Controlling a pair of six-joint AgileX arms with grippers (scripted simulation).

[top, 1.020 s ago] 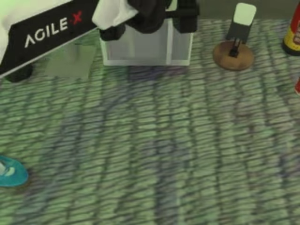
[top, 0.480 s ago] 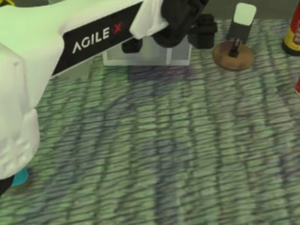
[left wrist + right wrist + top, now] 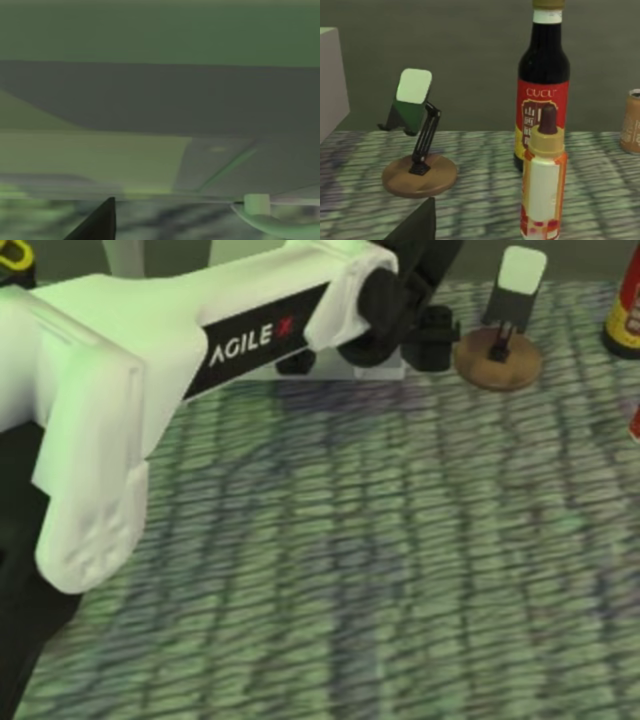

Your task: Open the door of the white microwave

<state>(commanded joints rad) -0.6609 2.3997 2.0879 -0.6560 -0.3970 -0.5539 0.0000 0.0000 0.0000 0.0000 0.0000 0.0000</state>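
Small boxy white microwave (image 3: 378,367) at the far edge of a green-grey woven-pattern tabletop (image 3: 400,540), mostly hidden under the left gripper (image 3: 425,330); finger state impossible to tell. Round wooden-based phone stand (image 3: 498,355) just right of it, dark red-labelled sauce bottle (image 3: 543,85) farther right against a plain dim backdrop.

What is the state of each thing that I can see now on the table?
white microwave: upright, mostly hidden under the left arm.
door: hidden, open or shut unknown.
phone stand: upright, empty.
dark sauce bottle: upright, capped.
small bottle: upright, capped.
left gripper: at the microwave.
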